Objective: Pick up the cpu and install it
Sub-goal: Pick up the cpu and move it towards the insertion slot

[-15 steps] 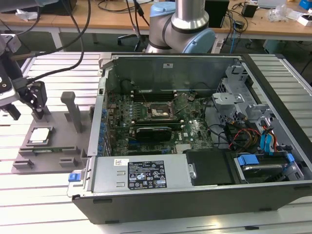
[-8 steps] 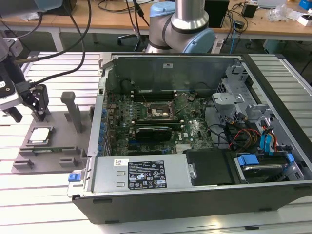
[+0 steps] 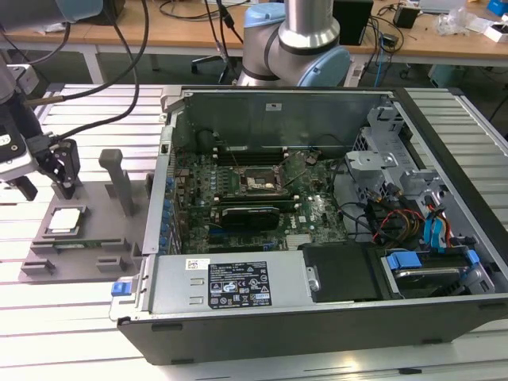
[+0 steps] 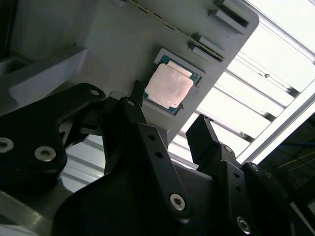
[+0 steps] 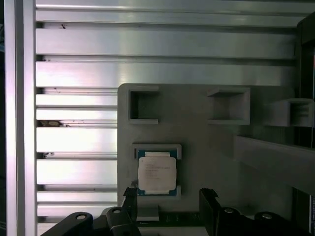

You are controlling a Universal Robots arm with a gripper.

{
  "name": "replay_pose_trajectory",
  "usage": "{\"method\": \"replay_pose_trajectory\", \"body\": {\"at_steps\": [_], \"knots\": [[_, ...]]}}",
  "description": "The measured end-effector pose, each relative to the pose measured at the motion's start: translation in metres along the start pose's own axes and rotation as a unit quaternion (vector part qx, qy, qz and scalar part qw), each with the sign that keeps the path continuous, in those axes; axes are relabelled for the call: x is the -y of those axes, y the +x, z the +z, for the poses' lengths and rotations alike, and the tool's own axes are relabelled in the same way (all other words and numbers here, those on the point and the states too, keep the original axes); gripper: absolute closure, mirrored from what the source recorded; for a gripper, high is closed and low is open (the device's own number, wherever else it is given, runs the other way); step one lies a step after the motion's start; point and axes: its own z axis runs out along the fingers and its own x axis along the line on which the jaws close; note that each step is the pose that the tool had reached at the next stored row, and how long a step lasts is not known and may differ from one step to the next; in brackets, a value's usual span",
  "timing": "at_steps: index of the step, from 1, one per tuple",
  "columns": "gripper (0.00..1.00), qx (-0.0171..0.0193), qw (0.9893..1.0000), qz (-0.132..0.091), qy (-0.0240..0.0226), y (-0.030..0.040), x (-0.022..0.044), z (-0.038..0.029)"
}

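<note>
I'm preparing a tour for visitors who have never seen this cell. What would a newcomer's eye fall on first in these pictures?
Most striking is the big open computer case in the middle of the exterior view, its motherboard exposed. Next comes the cpu, a small silver square lying in a grey holder tray at the exterior view's left. The open gripper hovers close above it.
</note>
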Motion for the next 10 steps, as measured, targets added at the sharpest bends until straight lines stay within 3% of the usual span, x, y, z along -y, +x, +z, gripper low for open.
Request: {"method": "replay_pose_trajectory", "body": {"at_steps": [10], "knots": [[0.38,0.0000,1.0000,0.000,0.0000,0.0001,-0.0001,0.0038]]}}
